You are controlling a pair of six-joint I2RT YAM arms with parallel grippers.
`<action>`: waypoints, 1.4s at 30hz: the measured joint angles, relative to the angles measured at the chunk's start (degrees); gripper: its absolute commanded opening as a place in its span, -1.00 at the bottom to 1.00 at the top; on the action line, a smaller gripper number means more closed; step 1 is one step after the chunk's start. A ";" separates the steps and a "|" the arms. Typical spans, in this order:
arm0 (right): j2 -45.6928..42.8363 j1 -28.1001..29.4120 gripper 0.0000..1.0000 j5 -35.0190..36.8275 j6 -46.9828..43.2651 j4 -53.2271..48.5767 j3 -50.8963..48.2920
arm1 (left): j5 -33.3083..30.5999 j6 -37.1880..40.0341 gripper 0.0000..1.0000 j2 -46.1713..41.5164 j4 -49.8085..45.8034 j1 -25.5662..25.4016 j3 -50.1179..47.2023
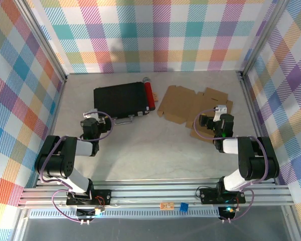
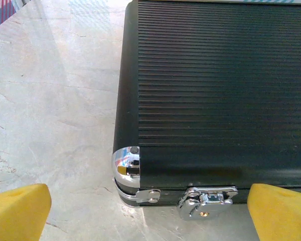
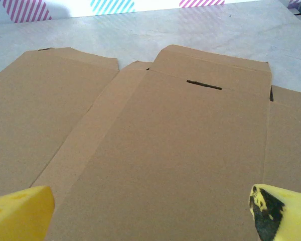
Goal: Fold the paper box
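Two hands spread wide and empty, left hand (image 2: 149, 213) at the black case (image 2: 215, 90) — its wrist view adds a chrome latch (image 2: 208, 198), right hand (image 3: 150, 211) over the paper box (image 3: 165, 150), flat on the surface (image 1: 150, 150) right of the case.

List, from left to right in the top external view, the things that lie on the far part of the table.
black case → red cylinder → paper box, lying flat and unfolded.
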 measured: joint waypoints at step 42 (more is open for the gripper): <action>-22.21 0.26 0.98 11.45 6.95 -25.11 11.30 | -8.07 4.02 0.99 -23.63 -7.41 -8.85 -0.61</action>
